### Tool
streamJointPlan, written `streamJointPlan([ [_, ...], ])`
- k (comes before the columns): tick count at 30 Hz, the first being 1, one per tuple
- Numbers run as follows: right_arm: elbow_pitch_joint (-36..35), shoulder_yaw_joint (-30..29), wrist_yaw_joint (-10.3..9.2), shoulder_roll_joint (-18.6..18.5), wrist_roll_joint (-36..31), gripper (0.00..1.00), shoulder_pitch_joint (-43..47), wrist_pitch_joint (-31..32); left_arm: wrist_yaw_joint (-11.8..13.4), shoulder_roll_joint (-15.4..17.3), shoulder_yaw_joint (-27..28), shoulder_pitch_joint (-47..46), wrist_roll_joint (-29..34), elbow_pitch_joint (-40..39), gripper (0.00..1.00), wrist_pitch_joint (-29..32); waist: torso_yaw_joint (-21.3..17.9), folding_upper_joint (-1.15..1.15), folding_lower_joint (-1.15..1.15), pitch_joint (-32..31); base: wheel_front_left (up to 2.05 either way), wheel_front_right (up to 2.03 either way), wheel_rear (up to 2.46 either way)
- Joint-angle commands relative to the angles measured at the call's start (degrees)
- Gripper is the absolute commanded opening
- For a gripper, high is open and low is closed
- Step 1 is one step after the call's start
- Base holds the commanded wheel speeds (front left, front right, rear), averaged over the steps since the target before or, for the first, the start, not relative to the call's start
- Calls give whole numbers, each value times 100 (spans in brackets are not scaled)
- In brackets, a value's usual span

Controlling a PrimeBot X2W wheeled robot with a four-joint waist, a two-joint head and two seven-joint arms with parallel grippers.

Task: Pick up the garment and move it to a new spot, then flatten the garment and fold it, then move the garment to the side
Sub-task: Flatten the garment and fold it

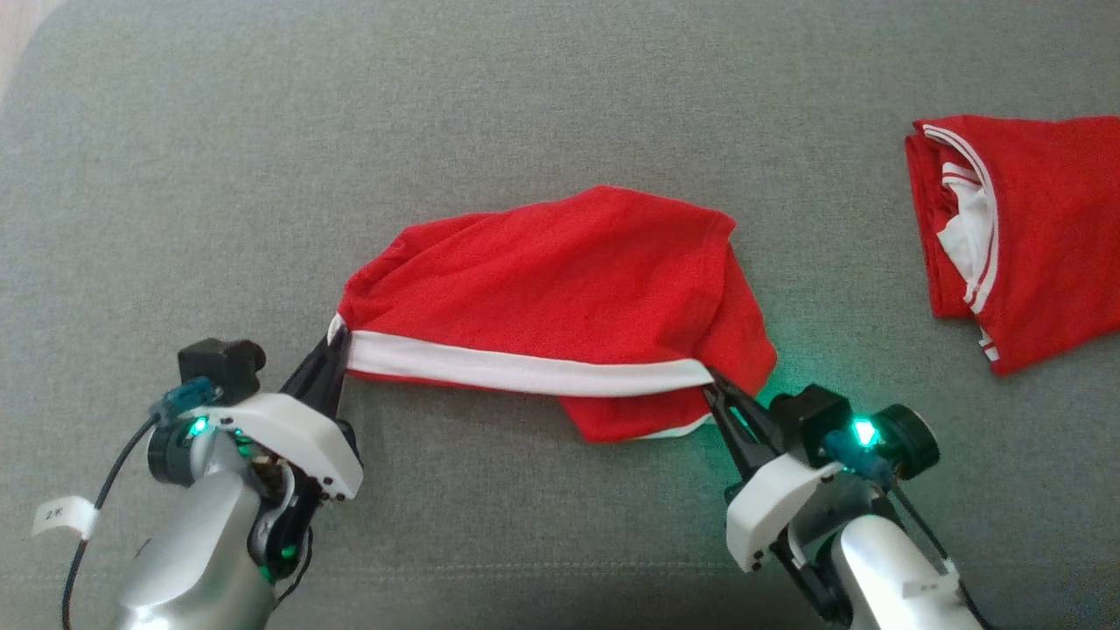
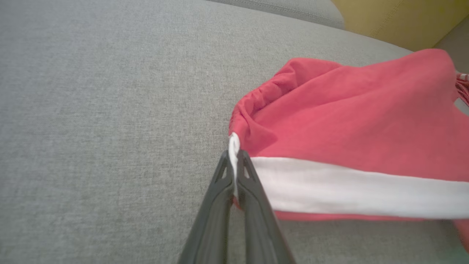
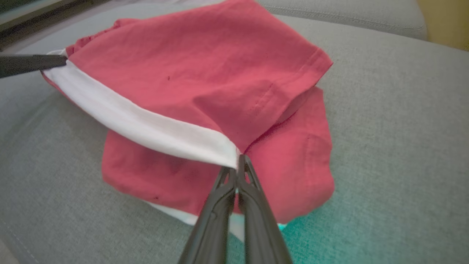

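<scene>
Under the white band [image 1: 525, 372] of the garment [image 1: 560, 271], lower folds hide.

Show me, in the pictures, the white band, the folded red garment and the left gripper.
white band [image 1: 525, 372]: head view, middle of the strip.
folded red garment [image 1: 1046, 236]: head view, its red top layer.
left gripper [image 2: 233, 157]: left wrist view, between fingertips shut on the band.

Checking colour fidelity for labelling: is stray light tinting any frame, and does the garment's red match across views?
Head view: a green light by the right gripper tints the grey cushion beside the saturated-red garment. Right wrist view: teal cast at lower right, garment paler, pinkish. Left wrist view: also pinkish.
</scene>
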Motion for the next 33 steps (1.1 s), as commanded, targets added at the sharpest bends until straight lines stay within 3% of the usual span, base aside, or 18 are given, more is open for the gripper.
streamJointPlan([
  [1,-176,72,-4,77,82,0,-190,-89,-17,145,209,-289,-14,-123,0,-74,-4,0,0,-11,0,0,0],
  [11,-1129,-481,-4,85,285,0,-260,-393,276,242,363,-190,113,-931,0,-341,-64,0,0,-290,0,0,0],
  [20,-2617,-1058,-4,38,43,0,-253,-218,909,366,549,155,181,-2934,0,-167,-88,0,0,-713,0,0,0],
  [33,-4489,-1313,-4,-63,-56,0,-36,232,1804,702,603,780,486,-5737,0,580,-98,0,0,-1167,0,0,0],
])
